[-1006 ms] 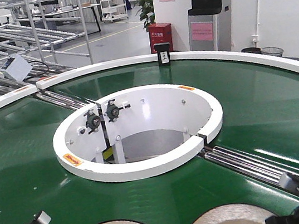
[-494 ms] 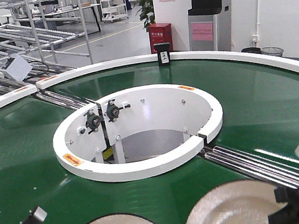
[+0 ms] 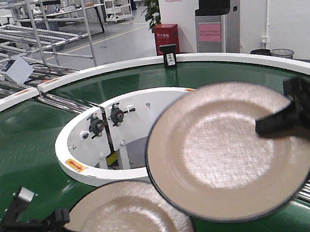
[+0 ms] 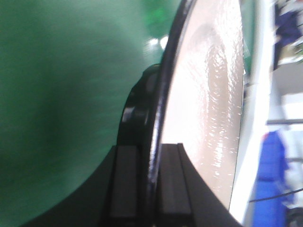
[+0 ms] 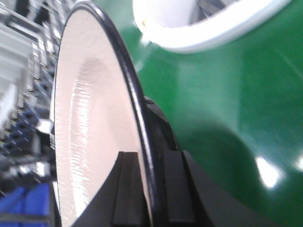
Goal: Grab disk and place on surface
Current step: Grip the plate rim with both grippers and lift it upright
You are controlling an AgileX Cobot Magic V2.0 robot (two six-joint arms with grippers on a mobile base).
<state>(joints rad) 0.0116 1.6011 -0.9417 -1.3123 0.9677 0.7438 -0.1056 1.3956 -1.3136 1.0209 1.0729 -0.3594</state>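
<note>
Jaws of the right gripper [image 5: 147,163] are clamping the black rim of one disk [image 3: 224,146], holding it tilted above the green belt [image 3: 20,148], in front of the white ring [image 3: 86,161]. The left gripper [image 4: 149,153] is pinching the rim of a 2nd disk [image 3: 130,224], low over the belt. Glazed, stiff, prob. slippery & breakable, so gripping squarely across the rim is looking safest. The worktop is showing.

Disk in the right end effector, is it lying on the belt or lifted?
Lifted and tilted. The disk hangs above the green belt, face toward the camera, its rim pinched by the right end effector.
</note>
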